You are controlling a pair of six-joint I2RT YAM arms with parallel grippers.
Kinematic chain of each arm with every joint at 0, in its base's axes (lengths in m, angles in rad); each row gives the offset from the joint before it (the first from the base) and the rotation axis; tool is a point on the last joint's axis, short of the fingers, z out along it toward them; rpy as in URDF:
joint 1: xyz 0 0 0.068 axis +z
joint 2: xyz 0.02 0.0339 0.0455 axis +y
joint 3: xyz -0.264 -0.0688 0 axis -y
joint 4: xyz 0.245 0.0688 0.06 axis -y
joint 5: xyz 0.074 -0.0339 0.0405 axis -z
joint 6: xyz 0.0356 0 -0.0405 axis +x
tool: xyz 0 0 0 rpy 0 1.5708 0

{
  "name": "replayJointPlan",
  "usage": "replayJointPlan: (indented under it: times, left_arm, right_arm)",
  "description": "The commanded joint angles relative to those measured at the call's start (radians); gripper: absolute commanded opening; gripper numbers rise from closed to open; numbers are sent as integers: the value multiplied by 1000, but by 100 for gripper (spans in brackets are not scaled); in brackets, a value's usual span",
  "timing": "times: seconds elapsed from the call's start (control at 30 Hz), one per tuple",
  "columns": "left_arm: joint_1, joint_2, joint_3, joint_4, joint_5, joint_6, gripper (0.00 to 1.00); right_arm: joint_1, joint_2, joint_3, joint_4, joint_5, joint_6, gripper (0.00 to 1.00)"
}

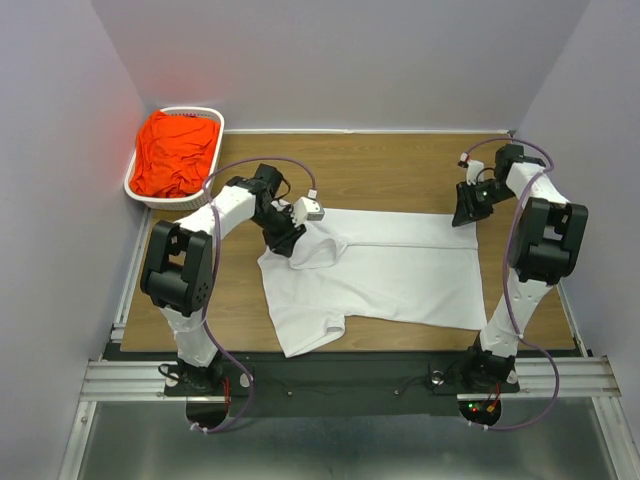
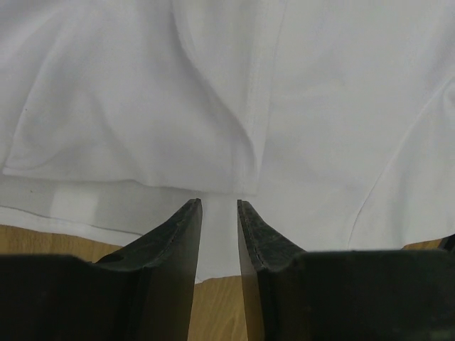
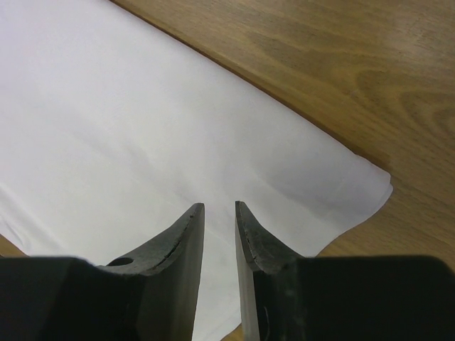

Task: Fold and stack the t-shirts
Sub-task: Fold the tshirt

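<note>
1. Two t-shirts are in play. The white t-shirt (image 1: 400,275) lies spread on the bench (image 1: 400,165) between the arms, with its collar end toward the left arm and its hem toward the right. The orange-red t-shirt (image 1: 175,155) is heaped in the white slotted basket (image 1: 140,195) at the far left corner.
2. The left end effector (image 1: 288,243) is set low at the collar end, where the cloth is bunched into a raised fold (image 1: 318,250). Its fingers are drawn close, with only a narrow slit between them. No cloth is pinched there.
3. The right end effector (image 1: 466,213) is placed at the far hem corner (image 3: 370,181). Its fingers are likewise nearly together above the cloth, and a grip on it cannot be confirmed.
4. The step in hand is judged to be the next lengthwise fold, in which the far edge is brought over toward the near edge.
5. For this to be done well, both grips should be made sure before anything is lifted.
6. The two ends should be raised together to the same height, so that the far edge is kept taut and straight.
7. The edge should be carried across in parallel and laid flush with the near edge, with the near sleeve (image 1: 310,335) covered or tucked in.
8. The bunched fold at the collar is best pulled flat first, otherwise a crease is likely to be trapped inside the fold.
9. The cloth should be let go only once it rests fully on the bench.
</note>
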Motion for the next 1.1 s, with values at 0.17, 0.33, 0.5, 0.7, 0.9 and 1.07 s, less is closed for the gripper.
replayJointPlan:
  times: [0.17,0.33,0.5,0.7,0.9,1.07]
  left_arm:
    - [-32,61,184,234,56,-236,52]
    - [-114,129,190,300,9,-291,52]
    - [-232,142,104,296,-42,-273,49]
    - [-198,38,20,208,-15,-201,41]
    - [-40,-105,1,292,81,-311,53]
    - [110,-69,35,451,64,-558,66]
  right_arm:
    - [23,-6,34,-13,-31,18,28]
    - [28,8,40,-7,-26,27,27]
    - [32,28,25,3,-6,29,26]
    - [32,30,25,3,20,12,25]
    - [32,36,85,20,-3,47,25]
    - [32,68,143,78,20,109,25]
